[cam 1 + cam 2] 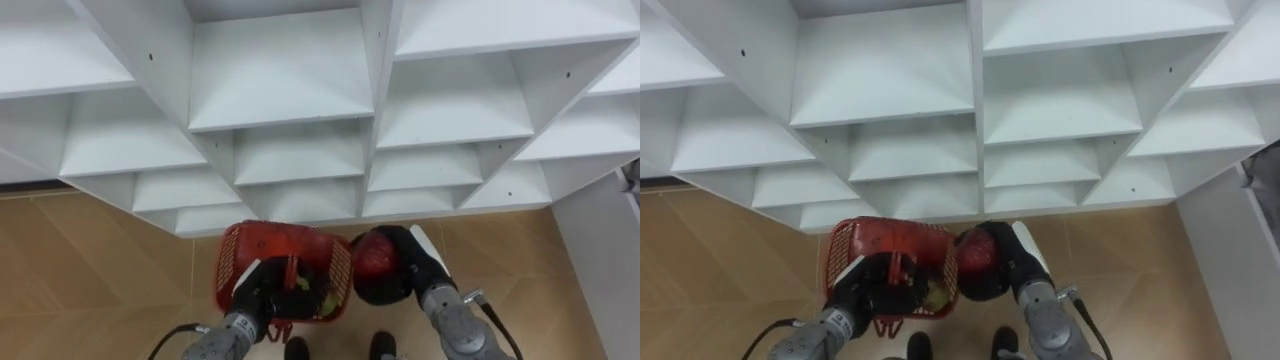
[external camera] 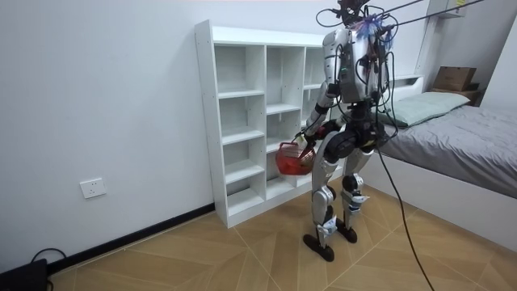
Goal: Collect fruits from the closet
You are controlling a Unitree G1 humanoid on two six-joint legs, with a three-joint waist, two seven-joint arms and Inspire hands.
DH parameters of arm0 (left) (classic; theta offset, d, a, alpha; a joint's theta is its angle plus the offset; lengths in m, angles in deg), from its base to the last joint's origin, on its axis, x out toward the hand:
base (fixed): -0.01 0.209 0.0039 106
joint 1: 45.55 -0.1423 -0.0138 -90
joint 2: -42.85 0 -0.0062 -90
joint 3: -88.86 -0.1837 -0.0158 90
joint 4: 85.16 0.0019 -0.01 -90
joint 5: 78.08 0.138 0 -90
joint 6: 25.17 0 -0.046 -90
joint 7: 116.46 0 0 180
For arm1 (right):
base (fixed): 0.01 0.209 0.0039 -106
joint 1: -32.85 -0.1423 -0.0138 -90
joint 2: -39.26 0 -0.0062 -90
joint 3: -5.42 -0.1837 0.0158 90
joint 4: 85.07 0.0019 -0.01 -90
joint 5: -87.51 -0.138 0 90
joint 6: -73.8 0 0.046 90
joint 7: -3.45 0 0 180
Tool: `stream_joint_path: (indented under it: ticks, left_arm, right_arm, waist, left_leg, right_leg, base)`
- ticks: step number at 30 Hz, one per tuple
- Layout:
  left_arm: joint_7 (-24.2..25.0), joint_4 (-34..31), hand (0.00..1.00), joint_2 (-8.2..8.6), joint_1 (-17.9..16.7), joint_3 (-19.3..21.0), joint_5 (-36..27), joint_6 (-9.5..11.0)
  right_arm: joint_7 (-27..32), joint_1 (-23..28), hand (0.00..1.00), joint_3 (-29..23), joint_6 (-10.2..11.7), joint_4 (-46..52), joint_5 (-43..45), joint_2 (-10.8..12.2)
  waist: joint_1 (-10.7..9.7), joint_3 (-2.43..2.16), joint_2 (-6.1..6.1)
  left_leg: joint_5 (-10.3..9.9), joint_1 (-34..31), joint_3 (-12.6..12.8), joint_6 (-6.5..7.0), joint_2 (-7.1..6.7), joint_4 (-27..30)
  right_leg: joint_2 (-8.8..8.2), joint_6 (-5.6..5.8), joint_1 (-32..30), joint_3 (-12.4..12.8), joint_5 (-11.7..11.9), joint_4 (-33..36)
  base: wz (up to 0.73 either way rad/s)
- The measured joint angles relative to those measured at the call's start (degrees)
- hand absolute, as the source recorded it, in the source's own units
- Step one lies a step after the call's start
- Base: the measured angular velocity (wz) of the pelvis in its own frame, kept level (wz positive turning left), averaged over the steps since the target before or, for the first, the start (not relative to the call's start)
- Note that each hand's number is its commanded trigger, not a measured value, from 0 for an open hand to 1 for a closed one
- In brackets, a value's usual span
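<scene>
The robot stands on a wooden floor (image 2: 242, 250) holding a red basket (image 1: 262, 246) low in front of its body. Just beyond the basket rises the white closet (image 1: 290, 130), its open shelves bare. The left hand (image 1: 262, 290) is at the basket's near side, fingers curled round the handle and carrying it. Just to the right of the basket, the right hand (image 1: 408, 262) is clenched around a round red fruit (image 1: 372, 256), which sits level with the basket's right rim and right beside it; whether it touches the rim cannot be told. Inside the basket, near its front right corner, lies a yellow-green fruit (image 1: 322, 298). In the room view, a bed (image 2: 460, 145) stands well apart from the basket, toward the room view's right.
</scene>
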Motion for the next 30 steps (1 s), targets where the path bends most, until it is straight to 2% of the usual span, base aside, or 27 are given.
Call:
stream_joint_path:
  ticks: [6,16,26,30]
  left_arm:
    - [1.3,0.0,1.0,0.01,0.7,-1.2,-2.2,0.0]
    - [3.4,-0.1,1.0,-0.01,1.3,-3.9,-3.3,0.0]
    - [6.1,-0.1,1.0,0.3,2.5,-4.6,-3.3,0.0]
    - [6.3,0.0,1.0,0.66,2.7,-6.2,-4.5,0.1]
  right_arm:
    - [0.2,-1.4,1.0,0.0,0.0,-2.6,-0.1,0.0]
    - [0.3,-1.5,1.0,-0.2,0.0,-2.9,0.1,0.0]
    - [0.0,-2.4,1.0,-0.1,0.0,-5.1,0.1,0.2]
    - [0.0,-3.3,1.0,0.0,0.0,-5.7,-0.4,0.6]
  waist:
    - [-0.1,0.07,0.09]
    - [-0.1,0.64,0.7]
    - [-0.3,0.8,0.46]
    - [-0.4,0.98,0.18]
  left_leg:
    - [0.0,-0.7,0.0,-0.04,-0.01,0.2]
    - [0.0,-0.8,0.0,-0.03,-0.04,0.1]
    - [0.0,-0.7,0.1,-0.04,-0.05,0.1]
    - [0.0,-0.6,0.1,-0.04,-0.05,0.1]
  right_leg:
    - [-0.12,-0.05,-0.8,0.0,-0.2,0.2]
    - [-0.14,-0.06,-1.0,0.0,-0.2,0.2]
    - [-0.14,-0.06,-0.9,0.1,-0.2,0.2]
    - [-0.11,-0.06,-0.8,0.1,-0.2,0.2]
  base:
    - [0.01]
    - [0.0]
    - [0.0]
    - [0.0]
